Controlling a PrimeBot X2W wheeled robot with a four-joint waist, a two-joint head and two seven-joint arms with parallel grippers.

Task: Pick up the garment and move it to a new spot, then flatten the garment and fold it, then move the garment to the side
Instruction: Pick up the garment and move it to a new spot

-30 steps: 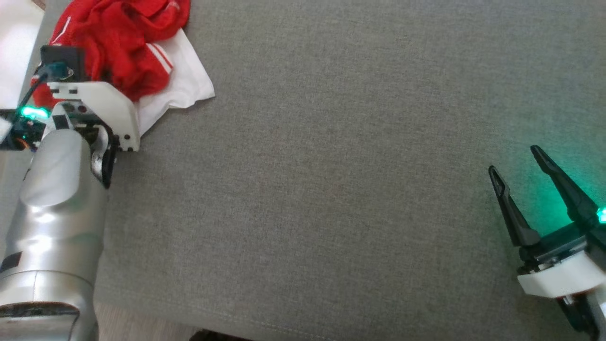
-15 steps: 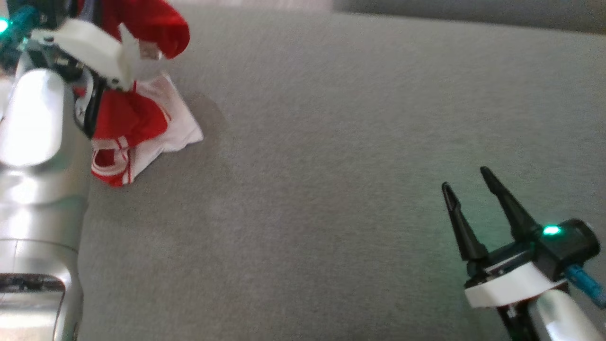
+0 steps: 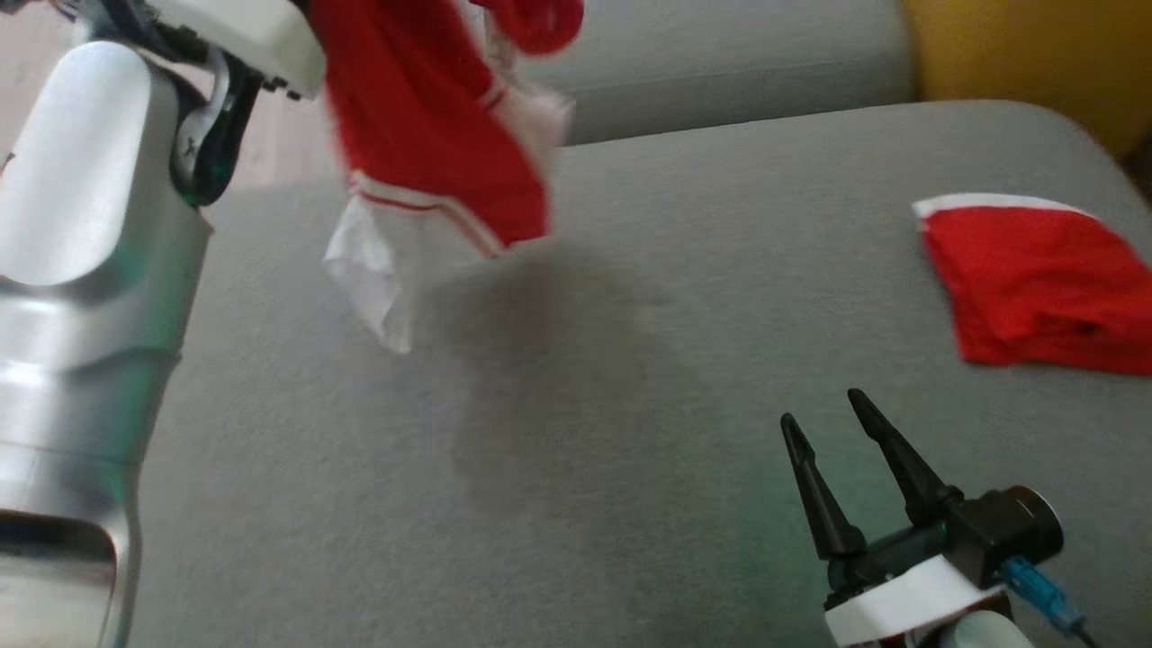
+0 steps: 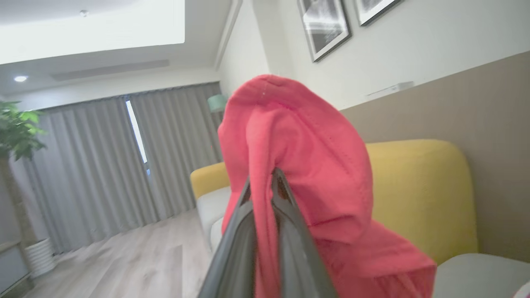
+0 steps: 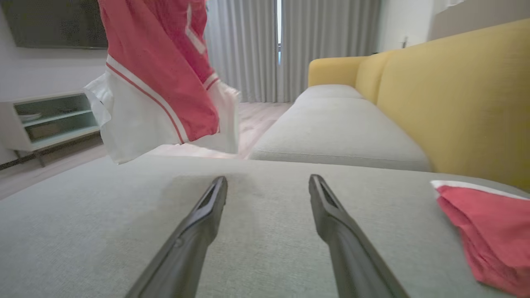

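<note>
Garment [image 3: 432, 153] now lifted, hanging long-axis vertical (left pincer [image 4: 262, 178] clamped).

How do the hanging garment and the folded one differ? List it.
The hanging garment dangles above the cushion, clamped in the left gripper; the folded garment lies on it. The hanging garment is loose with a broad white panel; the folded garment is flat, showing a thin white edge. Both red and white.

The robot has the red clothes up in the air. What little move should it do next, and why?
Probably swing the garment over the bare cushion and lower it. The left pincer is shut on it, it hangs clear of the cushion, and the right pincer stands open nearby.
</note>
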